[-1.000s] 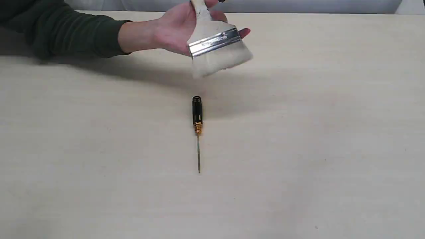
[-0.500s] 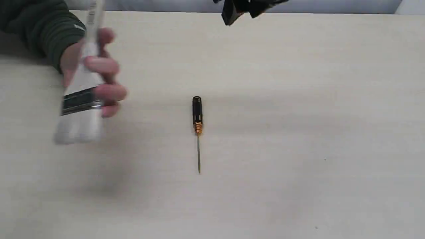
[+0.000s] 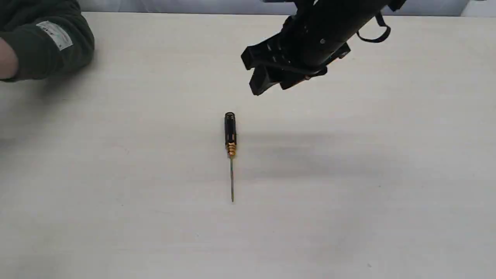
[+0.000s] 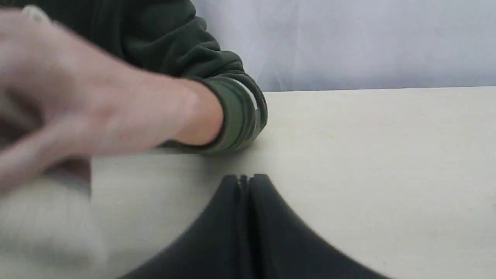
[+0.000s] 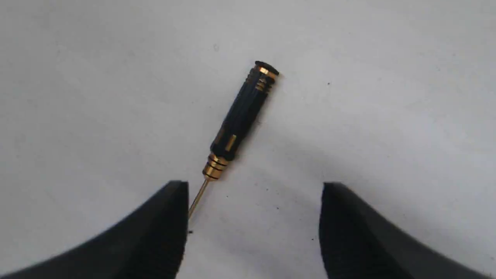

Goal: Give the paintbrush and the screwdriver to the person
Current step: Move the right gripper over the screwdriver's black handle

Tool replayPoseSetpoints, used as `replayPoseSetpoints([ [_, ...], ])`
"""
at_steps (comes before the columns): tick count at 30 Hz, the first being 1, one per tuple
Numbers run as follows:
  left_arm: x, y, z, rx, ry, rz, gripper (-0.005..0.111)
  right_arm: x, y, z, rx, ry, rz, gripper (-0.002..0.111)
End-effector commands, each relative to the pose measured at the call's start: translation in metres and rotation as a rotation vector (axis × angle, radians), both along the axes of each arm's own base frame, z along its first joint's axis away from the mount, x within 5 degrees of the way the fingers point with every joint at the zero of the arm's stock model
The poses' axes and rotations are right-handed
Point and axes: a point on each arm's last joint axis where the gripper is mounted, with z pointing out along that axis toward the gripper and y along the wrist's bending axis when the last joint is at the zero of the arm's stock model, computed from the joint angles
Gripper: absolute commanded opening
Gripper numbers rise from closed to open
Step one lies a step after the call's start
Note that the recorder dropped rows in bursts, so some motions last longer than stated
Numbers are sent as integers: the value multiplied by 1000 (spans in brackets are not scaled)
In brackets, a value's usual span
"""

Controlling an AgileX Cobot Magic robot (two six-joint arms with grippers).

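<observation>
The screwdriver (image 3: 230, 144) is seen lying flat on the pale worktop (image 3: 348, 213) at the centre of the exterior view, with the black handle toward the top of the frame and the thin shaft pointed toward the bottom. Nothing is touching it. The right gripper (image 3: 270, 87) is held above the worktop in the upper centre of that frame, up and to the right of the screwdriver's handle and apart from it. In the right wrist view the right gripper (image 5: 254, 186) is shown with its fingers (image 5: 162, 232) spread wide and nothing between them. The screwdriver (image 5: 240, 116) lies on the surface beyond them, and the end of its shaft is hidden behind one fingertip. In the upper left corner of the exterior view the dark green sleeve (image 3: 46, 50) is visible, bearing a small white label (image 3: 54, 34). In the left wrist view the left gripper (image 4: 244, 178) is seen with its fingers (image 4: 228, 205) pressed together and empty, well above the worktop. Just beyond them the person's hand (image 4: 97, 108) is blurred, and a pale smeared mass beneath it appears to be the bristles of the paintbrush (image 4: 42, 224), though the blur leaves this uncertain.
</observation>
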Motion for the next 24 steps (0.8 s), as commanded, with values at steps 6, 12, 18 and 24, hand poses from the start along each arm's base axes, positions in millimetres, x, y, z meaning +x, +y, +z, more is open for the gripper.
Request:
replayPoseSetpoints([
  [6,0,-1,0,-6,-11,-7,0,-2,42,-35,-24,-3,51,52],
  [12,0,-1,0,-6,-11,-7,0,4,50,-58,-66,22,13,52],
  [18,0,-1,0,-6,-11,-7,0,8,52,-76,-71,35,-10,52],
  [24,0,-1,1,-6,-13,-7,0,11,53,-84,-67,28,-37,52],
])
